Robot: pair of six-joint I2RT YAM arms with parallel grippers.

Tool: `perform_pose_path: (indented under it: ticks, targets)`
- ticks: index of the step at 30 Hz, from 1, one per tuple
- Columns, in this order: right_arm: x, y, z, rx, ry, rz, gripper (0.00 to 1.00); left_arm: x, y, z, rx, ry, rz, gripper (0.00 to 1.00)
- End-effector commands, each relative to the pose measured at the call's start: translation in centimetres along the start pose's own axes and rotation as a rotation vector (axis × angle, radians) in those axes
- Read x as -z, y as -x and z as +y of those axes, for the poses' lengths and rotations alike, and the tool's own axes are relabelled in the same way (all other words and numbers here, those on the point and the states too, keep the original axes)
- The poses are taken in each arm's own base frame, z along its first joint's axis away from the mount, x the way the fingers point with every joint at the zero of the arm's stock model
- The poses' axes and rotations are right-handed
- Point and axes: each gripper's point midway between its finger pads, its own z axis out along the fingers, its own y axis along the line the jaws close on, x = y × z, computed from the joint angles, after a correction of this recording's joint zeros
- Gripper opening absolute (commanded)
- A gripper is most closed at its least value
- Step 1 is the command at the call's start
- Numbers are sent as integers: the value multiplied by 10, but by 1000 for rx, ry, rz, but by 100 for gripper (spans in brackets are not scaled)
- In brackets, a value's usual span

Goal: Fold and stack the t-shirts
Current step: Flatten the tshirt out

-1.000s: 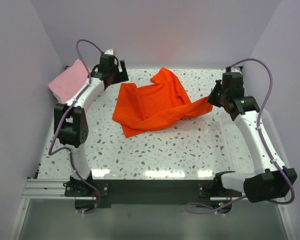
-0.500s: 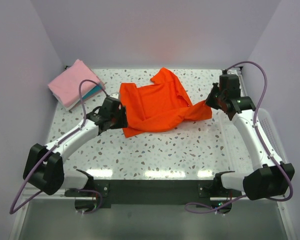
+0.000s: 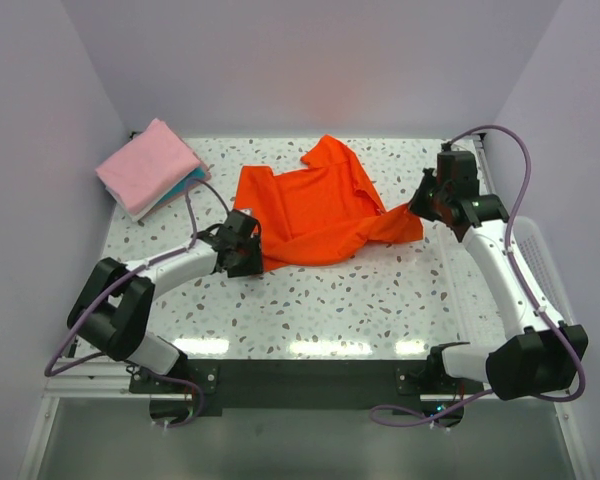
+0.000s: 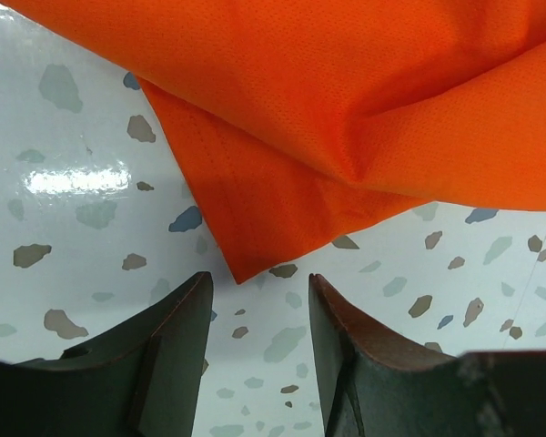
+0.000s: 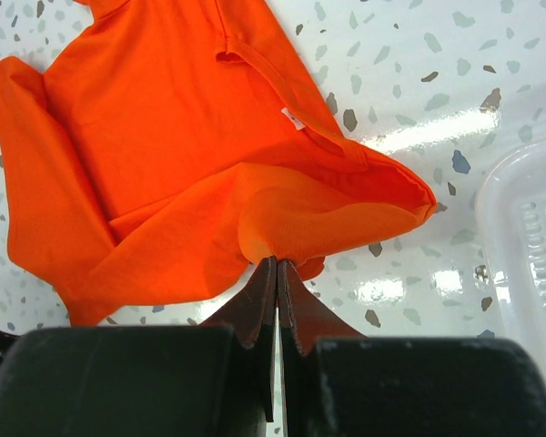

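An orange-red t-shirt [image 3: 315, 205] lies crumpled in the middle of the speckled table. My right gripper [image 3: 420, 206] is shut on a bunched fold at the shirt's right end [image 5: 328, 214], and the cloth swells out just past the fingertips [image 5: 277, 262]. My left gripper [image 3: 244, 250] sits low at the shirt's near left corner. In the left wrist view its jaws stand apart over bare table, and the pointed corner of the orange shirt [image 4: 246, 264] lies just ahead of the gap, not between the fingers [image 4: 177, 337]. A folded pink t-shirt [image 3: 148, 165] rests on a teal one [image 3: 188, 186] at the far left.
A white plastic mesh basket [image 3: 536, 262] stands along the right edge, under the right arm; its rim [image 5: 528, 228] shows in the right wrist view. Walls close in the table on the left, back and right.
My left arm has swung from beside the pink stack down to the shirt's near left corner, and its jaws have narrowed. The right gripper kept its hold and barely moved.
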Motion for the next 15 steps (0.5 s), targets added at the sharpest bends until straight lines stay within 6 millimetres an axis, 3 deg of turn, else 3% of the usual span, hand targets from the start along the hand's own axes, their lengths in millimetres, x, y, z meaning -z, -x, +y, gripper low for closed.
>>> perform_pose_path:
  ticks: [1,8,11,15]
  targets:
    - [7,7,4,13,27,-41,0,-5,12,-11,29,-18,-29,51]
    - [9,5,3,13,28,-44,0,-12,9,-7,39,0,-26,47]
    - [10,6,4,13,30,-44,0,-18,12,-8,43,-2,-41,35]
    - [12,10,5,16,32,-54,0,-21,24,-12,67,-1,-79,0]
